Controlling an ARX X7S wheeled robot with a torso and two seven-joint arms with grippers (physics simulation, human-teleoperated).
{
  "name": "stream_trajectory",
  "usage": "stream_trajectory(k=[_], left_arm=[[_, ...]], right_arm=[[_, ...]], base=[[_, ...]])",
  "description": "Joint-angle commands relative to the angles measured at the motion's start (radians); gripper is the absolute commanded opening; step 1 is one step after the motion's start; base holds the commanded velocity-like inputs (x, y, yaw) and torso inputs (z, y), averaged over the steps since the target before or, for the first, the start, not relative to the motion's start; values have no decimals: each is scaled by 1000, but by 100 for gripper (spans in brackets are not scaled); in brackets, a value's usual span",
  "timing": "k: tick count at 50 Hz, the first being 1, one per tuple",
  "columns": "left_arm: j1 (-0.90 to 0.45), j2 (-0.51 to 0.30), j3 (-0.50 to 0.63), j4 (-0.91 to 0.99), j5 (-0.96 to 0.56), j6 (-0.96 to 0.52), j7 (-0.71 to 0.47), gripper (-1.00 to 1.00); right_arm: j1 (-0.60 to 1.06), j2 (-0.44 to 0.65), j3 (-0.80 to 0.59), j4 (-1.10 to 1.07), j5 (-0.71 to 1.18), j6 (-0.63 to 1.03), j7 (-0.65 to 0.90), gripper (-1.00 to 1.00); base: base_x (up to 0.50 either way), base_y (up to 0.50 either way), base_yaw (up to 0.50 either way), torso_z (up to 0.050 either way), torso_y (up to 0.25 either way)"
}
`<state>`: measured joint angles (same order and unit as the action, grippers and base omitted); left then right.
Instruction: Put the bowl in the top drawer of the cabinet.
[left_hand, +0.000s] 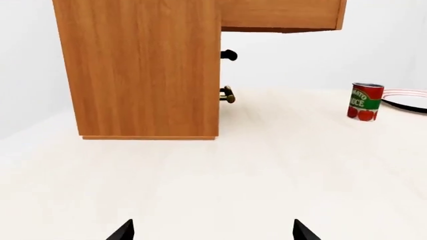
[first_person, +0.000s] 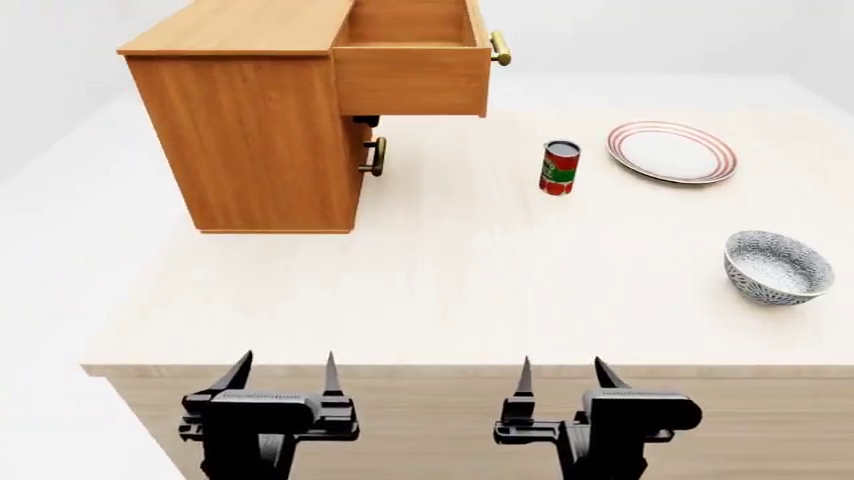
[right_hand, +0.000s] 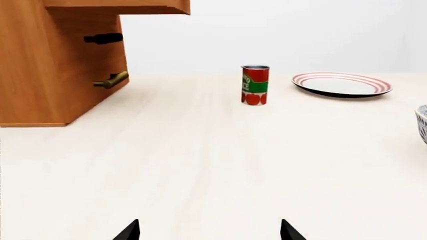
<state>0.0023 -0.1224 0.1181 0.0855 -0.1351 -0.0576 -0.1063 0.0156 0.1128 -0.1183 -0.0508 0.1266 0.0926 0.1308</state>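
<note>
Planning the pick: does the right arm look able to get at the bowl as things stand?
Probably yes. The bowl sits alone near the table's right side, with bare tabletop between it and the open right gripper; the can and plate lie farther back.

The bowl (first_person: 778, 266) is small, round and deep, with dark speckles outside and a pale inside. It sits upright on the bench, well apart from the cabinet (first_person: 260, 150). The cabinet is a brown wooden box. Its top drawer (first_person: 411, 62) is pulled out and open.
</note>
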Motion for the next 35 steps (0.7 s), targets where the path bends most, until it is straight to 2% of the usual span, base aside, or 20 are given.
stream_trajectory(k=[1, 6, 11, 19, 23, 31, 35], left_arm=[[-11, -59, 16, 210, -56, -164, 20, 100], [-31, -95, 8, 356, -113, -294, 31, 100], [-63, -132, -47, 513, -213, -462, 13, 100], [-184, -206, -149, 730, -397, -717, -12, 100], [-336, -207, -268, 766, -577, -897, -73, 100], [-659, -220, -384, 751, -869, -1185, -192, 100], [-814, -251, -361, 696, -944, -1279, -210, 100]], right_arm=[[6, 37, 8, -197, 56, 194, 20, 100], [13, 73, 13, -381, 94, 360, 35, 100], [28, 116, 50, -575, 162, 554, 52, 100], [197, 157, 84, -706, 250, 818, 71, 100], [345, 174, 111, -757, 309, 992, 82, 100], [609, 199, 167, -807, 415, 1269, 75, 100], [755, 201, 227, -829, 483, 1431, 59, 100]], base=[[0, 0, 0, 0, 0], [0, 0, 0, 0, 0], [0, 0, 0, 0, 0], [0, 0, 0, 0, 0], [0, 0, 0, 0, 0], [0, 0, 0, 0, 0], [0, 0, 0, 0, 0]])
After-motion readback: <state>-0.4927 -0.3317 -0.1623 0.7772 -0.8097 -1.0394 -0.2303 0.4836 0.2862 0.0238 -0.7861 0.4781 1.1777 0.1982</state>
